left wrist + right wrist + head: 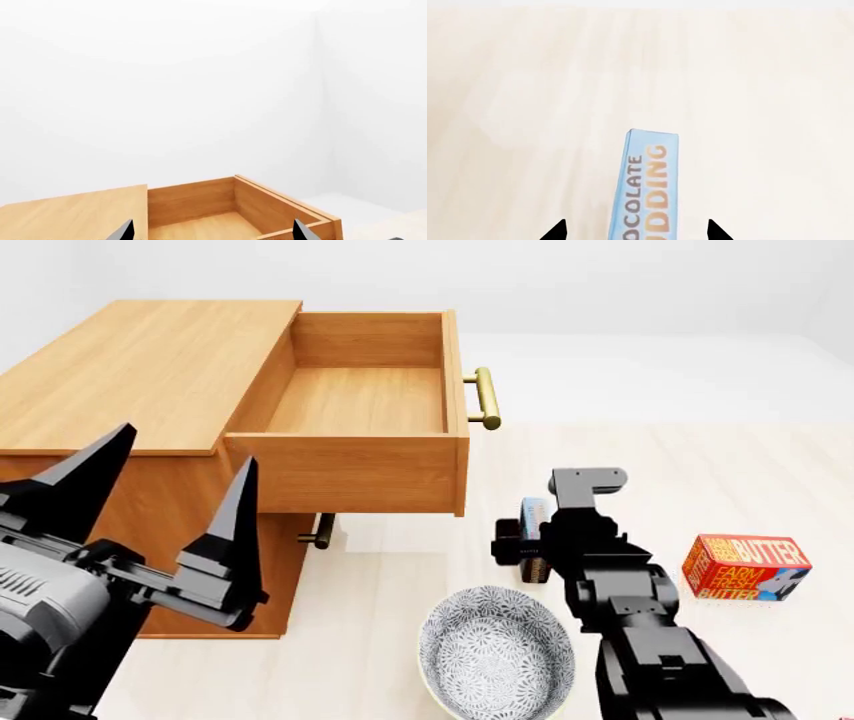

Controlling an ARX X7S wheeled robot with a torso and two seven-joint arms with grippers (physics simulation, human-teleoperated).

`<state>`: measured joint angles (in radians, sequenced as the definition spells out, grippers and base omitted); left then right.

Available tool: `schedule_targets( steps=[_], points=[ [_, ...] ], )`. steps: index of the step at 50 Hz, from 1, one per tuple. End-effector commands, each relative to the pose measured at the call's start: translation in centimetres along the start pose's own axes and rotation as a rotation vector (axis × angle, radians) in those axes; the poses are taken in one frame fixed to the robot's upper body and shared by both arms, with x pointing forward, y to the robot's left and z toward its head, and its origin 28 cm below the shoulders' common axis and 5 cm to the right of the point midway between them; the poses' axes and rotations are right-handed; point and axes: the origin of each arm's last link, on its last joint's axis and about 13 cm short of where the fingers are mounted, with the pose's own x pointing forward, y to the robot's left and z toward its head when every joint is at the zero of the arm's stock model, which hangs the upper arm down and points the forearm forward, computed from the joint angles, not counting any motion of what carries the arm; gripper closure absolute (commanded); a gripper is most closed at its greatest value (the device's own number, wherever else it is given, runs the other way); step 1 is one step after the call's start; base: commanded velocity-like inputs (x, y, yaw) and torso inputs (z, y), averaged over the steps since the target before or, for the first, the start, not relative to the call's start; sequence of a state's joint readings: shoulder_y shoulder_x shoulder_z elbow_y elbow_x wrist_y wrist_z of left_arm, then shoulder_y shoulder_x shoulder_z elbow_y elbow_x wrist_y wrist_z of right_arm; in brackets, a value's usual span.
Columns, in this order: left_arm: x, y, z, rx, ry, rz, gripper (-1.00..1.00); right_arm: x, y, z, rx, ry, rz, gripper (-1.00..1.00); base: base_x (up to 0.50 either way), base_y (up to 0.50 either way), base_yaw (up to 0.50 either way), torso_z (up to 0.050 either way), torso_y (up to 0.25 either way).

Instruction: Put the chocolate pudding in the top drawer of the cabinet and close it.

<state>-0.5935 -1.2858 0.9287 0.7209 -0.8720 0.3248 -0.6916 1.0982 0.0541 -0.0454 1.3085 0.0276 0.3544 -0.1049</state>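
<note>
looming at the near left of the head view, the left gripper [167, 515] is hanging with its dark fingers spread apart and nothing between them, just in front of the cabinet [147, 370]. its wrist view is showing the two fingertips [123, 231] wide apart above the cabinet top and the top drawer [200, 210]. that drawer is standing pulled out to the right, its wooden inside bare, its brass handle [485, 398] pointing right. the right gripper [531, 540] is reaching down to the floor to the right of the cabinet, below the drawer front. its wrist view is showing the pudding [647, 187] standing on edge between the spread tips, with gaps on both sides, so the fingers are released and not yet gripping it. in the head view only a light-blue sliver of the pudding [535, 512] is showing beside the arm. a patterned bowl [497, 650] is sitting near, and a butter box [745, 568] is lying well to the right.
</note>
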Motion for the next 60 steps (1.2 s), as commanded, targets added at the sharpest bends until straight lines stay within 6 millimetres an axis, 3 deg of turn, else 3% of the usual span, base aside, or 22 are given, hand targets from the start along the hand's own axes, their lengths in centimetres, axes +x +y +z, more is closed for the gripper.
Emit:
schedule_targets(
  steps=[1, 58, 59, 60],
  points=[
    [-0.1, 0.0, 0.0, 0.0, 0.004, 0.0, -1.0, 0.0, 0.0, -0.5, -0.003, 0.019, -0.004, -1.0, 0.0, 0.0, 0.0, 0.0, 0.0],
    [-0.3, 0.1, -0.7, -0.017, 0.021, 0.004, -1.0, 0.0, 0.0, -2.4, 0.021, 0.094, -0.027, -1.0, 0.0, 0.0, 0.0, 0.0, 0.0],
    [-0.3, 0.1, -0.7, -0.018, 0.021, 0.004, -1.0, 0.0, 0.0, -2.4, 0.021, 0.094, -0.028, 1.0, 0.0, 0.0, 0.0, 0.0, 0.0],
    [-0.3, 0.1, -0.7, -0.018, 0.022, 0.005, -1.0, 0.0, 0.0, -2.4, 0.032, 0.097, -0.019, 1.0, 0.0, 0.0, 0.0, 0.0, 0.0]
  ],
)
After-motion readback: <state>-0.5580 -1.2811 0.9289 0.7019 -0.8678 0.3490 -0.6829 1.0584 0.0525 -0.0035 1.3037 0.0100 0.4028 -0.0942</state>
